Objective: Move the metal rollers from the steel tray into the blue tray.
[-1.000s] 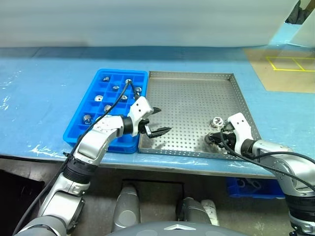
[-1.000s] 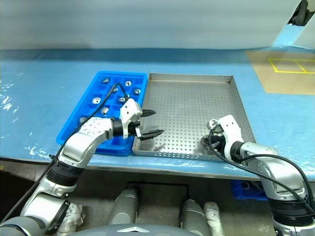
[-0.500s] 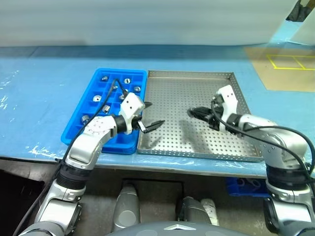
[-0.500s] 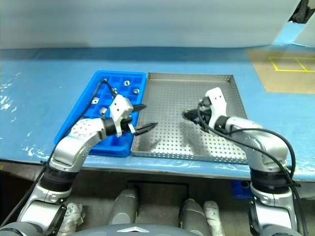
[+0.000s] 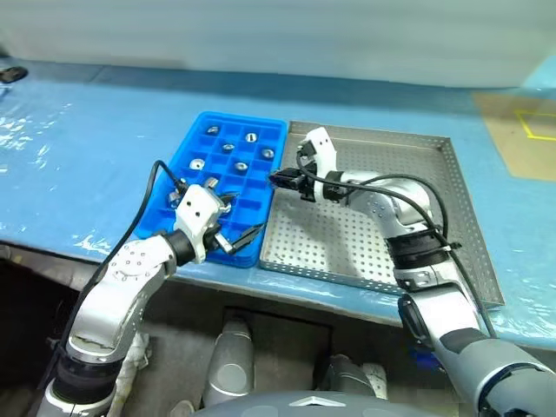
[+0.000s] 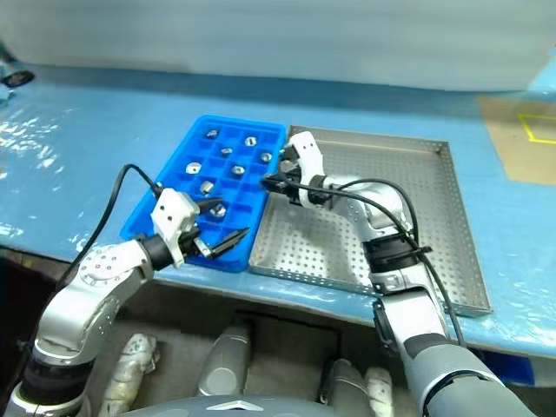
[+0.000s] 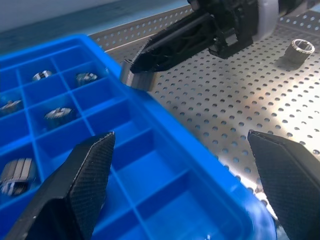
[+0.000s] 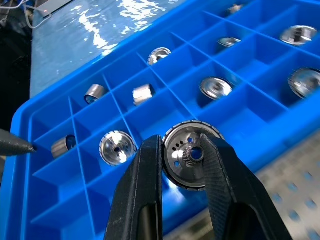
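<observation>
Right gripper (image 8: 181,165), jaws clenched on a small silver-grey metal roller (image 7: 137,78), hangs over the bright blue compartmented plastic tray's (image 5: 195,152) 3 o'clock rim. Carry it fully above an empty cell, lower, then release. Left gripper (image 5: 233,226), jaws released, at tray's 6 o'clock. Another roller (image 7: 298,49) lies on the perforated steel tray (image 5: 434,143).

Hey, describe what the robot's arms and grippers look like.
Both arms have silver-grey metallic shells with black joint rings and white wrist housings. A loose black cable loops along each. The left gripper and right gripper each end in two tapered black jaws with a finely textured surface.
</observation>
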{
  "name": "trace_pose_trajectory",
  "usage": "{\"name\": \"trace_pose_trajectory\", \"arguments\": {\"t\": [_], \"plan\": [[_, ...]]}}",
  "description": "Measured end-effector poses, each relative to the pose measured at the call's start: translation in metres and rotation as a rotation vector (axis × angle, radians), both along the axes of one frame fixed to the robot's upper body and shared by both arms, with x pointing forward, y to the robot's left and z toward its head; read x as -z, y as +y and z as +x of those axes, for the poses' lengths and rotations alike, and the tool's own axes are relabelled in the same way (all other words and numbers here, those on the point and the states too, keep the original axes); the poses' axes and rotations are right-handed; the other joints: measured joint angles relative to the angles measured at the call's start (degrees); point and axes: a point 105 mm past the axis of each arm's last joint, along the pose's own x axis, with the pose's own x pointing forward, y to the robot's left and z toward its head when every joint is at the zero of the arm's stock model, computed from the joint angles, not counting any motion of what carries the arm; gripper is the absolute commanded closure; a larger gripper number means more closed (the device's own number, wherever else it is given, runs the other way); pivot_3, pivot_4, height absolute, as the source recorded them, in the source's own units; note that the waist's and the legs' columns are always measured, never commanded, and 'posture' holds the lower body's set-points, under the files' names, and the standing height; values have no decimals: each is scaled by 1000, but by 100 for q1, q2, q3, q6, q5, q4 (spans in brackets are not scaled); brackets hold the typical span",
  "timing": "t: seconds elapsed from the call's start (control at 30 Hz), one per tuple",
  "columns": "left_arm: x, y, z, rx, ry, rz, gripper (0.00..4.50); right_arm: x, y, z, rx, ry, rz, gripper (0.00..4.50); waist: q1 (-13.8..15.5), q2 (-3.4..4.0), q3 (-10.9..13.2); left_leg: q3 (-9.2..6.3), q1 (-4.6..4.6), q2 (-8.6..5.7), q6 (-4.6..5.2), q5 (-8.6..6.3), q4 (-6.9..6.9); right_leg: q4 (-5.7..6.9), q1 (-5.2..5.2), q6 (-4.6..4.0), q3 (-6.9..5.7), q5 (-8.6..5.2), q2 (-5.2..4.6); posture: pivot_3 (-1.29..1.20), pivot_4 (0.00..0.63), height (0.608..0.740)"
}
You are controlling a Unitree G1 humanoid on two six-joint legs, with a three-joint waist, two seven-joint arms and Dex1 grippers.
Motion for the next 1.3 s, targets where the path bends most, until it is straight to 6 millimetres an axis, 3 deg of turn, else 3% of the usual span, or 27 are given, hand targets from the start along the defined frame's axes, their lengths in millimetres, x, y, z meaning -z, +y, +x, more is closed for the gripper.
{"name": "trace_pose_trajectory", "arguments": {"t": [0.23, 0.4, 0.83, 0.97, 1.13, 1.3], "plan": [[-2, 5, -4, -48, -12, 3, 0, 11, 3, 11, -16, -51, -93, 3800, 609, 0, 0, -1, 4, 0, -2, 0, 4, 6, 0, 3, 9, 2, 2, 734, 150, 740], [0, 6, -5, -54, -9, 7, 0, 18, -4, 12, -29, -62, -151, 3800, 862, 1, 0, -3, 10, 1, -1, 0, 6, 13, 0, 21, 14, 12, 5, 725, 150, 740], [-1, 5, -2, -44, -15, 11, 0, 4, -31, 8, -48, -4, -139, 3800, 1012, 0, 0, -5, 17, 3, -12, 6, 10, 20, 0, 25, 20, 17, 13, 696, 150, 740], [-6, 1, 0, -30, -29, 9, 0, 18, -48, 6, -63, -4, -306, 3800, 1026, 0, 0, -5, 22, 2, -13, 7, 13, 20, 7, 25, 20, 17, 12, 696, 150, 740], [-11, -4, 2, -14, -47, 9, 0, 25, -41, 4, -107, -81, -411, 3800, 1019, 2, -1, -3, 40, 0, -14, 8, 8, 24, 16, 24, 31, 16, 13, 693, 150, 740], [-12, -6, 3, -6, -48, 10, 0, 28, -38, 4, -99, -107, -395, 2131, 1017, 2, -1, -3, 40, 0, -14, 8, 11, 29, 16, 24, 33, 17, 14, 651, 150, 740]]}}
